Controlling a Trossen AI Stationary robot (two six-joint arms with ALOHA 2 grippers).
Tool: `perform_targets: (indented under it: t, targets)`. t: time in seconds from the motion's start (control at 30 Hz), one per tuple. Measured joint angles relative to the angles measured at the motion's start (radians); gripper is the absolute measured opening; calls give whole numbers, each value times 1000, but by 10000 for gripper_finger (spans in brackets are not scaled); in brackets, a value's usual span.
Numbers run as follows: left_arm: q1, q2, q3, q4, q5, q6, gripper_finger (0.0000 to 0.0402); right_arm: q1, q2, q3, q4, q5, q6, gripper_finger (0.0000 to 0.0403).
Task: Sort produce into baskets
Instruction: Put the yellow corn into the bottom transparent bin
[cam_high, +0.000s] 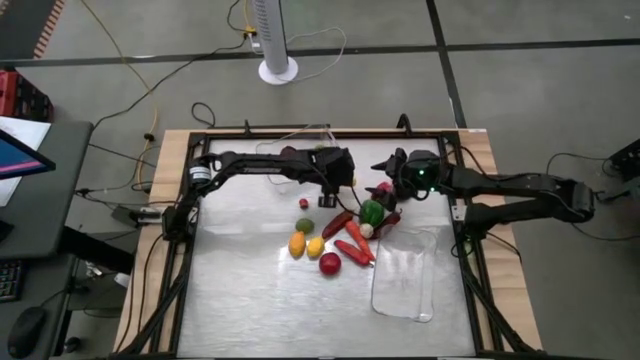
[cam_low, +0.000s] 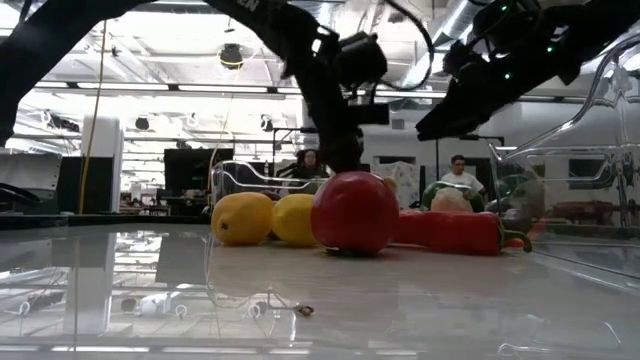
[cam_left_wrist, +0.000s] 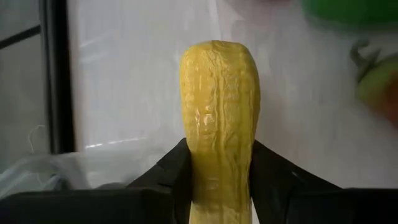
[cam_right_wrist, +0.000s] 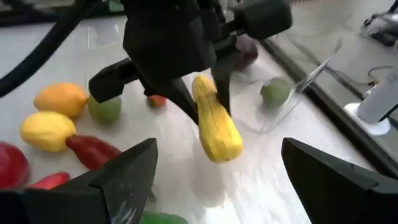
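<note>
A reflective metal table stands in an open workshop with a white fan column beyond. The left gripper clamps a yellow corn cob above the table, other produce lying close beside it. The right gripper, fingers spread and empty, faces it; the high and low views show the clear basket beside the right arm.

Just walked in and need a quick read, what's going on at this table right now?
The left gripper is shut on a long yellow corn cob and holds it above the table. The right gripper hangs open just opposite, holding nothing. Most of the produce lies loose mid-table. One clear basket sits near the right arm with nothing visible inside it; another stands at the far edge.
</note>
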Motion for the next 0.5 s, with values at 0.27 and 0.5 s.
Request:
perform_targets:
  t: [0.27,0.5]
  targets:
    - [-13,-2,70,46,69,-46,107,45,-45,0,-55,29,-26,371]
    - [-56,-2,70,134,91,-12,108,66,-26,0,-64,86,-63,346]
